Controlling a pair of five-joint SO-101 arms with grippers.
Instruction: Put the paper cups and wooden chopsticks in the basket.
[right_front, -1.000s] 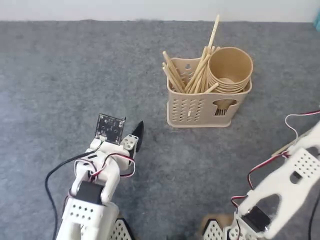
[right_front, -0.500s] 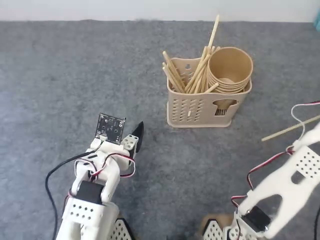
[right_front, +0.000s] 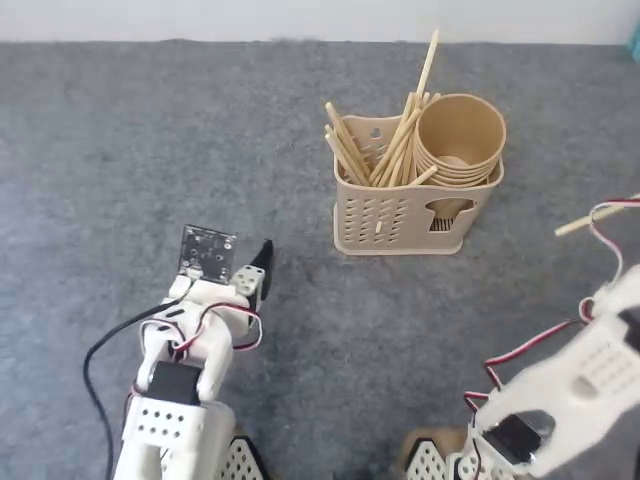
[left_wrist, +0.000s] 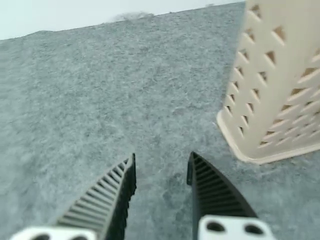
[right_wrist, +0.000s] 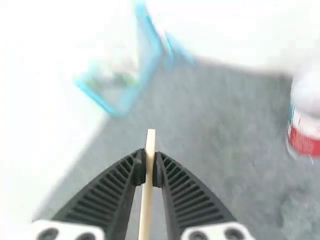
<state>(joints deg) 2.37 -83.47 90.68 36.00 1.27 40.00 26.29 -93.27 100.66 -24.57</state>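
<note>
A beige perforated basket (right_front: 410, 213) stands on the grey carpet, holding several wooden chopsticks (right_front: 392, 150) and a stack of paper cups (right_front: 461, 135). My right gripper (right_wrist: 148, 159) is shut on one wooden chopstick (right_wrist: 147, 200); that chopstick's end (right_front: 585, 223) pokes in at the right edge of the high view, to the right of the basket. My left gripper (left_wrist: 161, 172) stands open over bare carpet, with the basket (left_wrist: 275, 85) a short way beyond and to one side. In the high view the left gripper (right_front: 262, 262) sits left of the basket.
A white and red container (right_wrist: 304, 120) and a light blue frame-like object (right_wrist: 131, 75) lie ahead of the right gripper. The right arm's white body (right_front: 570, 385) and its wires fill the lower right of the high view.
The right arm has swung, carrying the chopstick up and further right in the high view. The left arm has shifted slightly left and away from the basket.
</note>
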